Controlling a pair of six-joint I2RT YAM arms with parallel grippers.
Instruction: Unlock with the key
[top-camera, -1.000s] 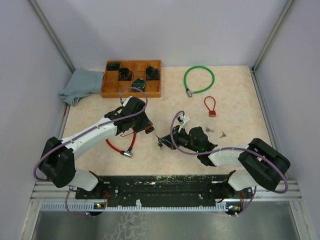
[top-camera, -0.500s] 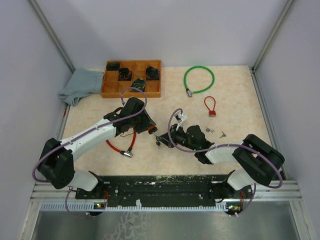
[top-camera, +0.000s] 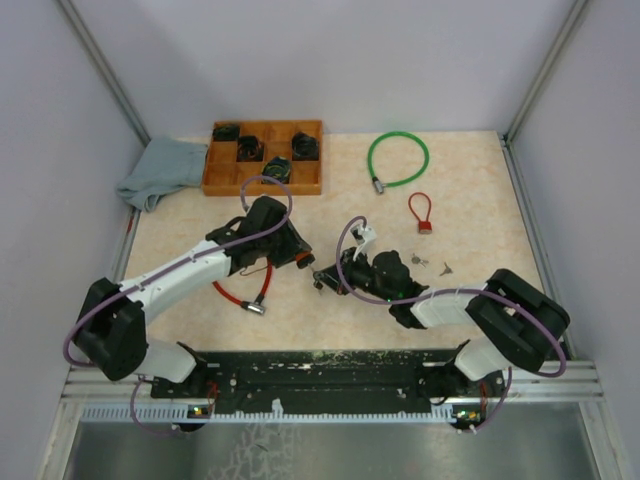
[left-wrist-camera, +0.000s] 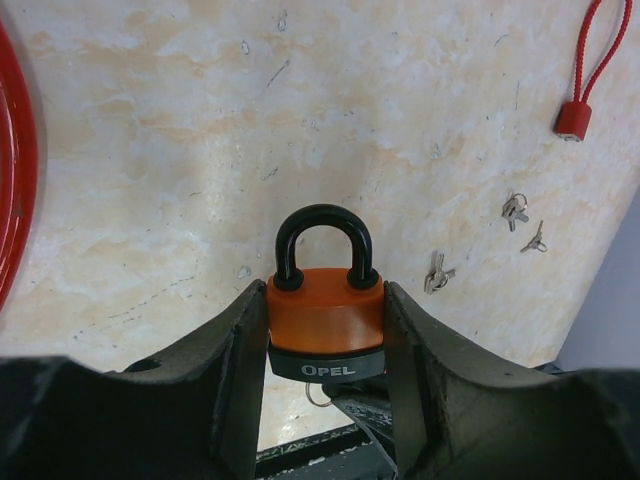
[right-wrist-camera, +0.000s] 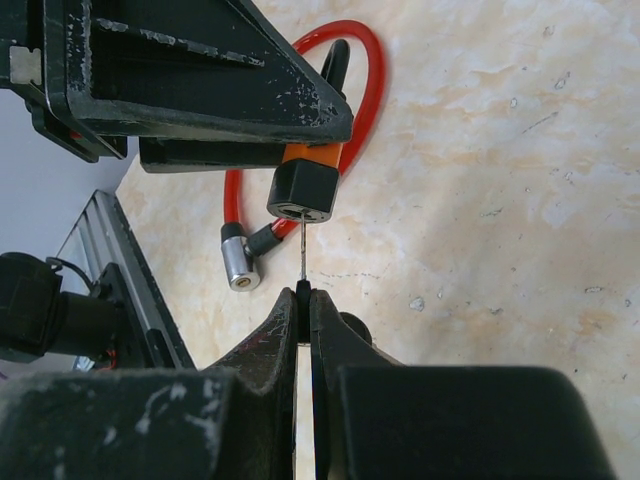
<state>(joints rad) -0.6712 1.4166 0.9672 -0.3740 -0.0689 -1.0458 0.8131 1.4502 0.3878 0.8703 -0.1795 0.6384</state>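
Left gripper (left-wrist-camera: 325, 292): I had it pinching the lock (left-wrist-camera: 325, 325) by its sides.
Right gripper (right-wrist-camera: 303, 298): I had it squeezed on the key (right-wrist-camera: 302, 255).
Key: tip met the lock, straight ahead.

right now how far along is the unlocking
Done: the left fingers clamp the orange padlock, and the right fingers pinch the key. In hand: the key's tip meets the lock's underside; whether it has entered is unclear. Left: seat it and turn, since the shackle sits closed.
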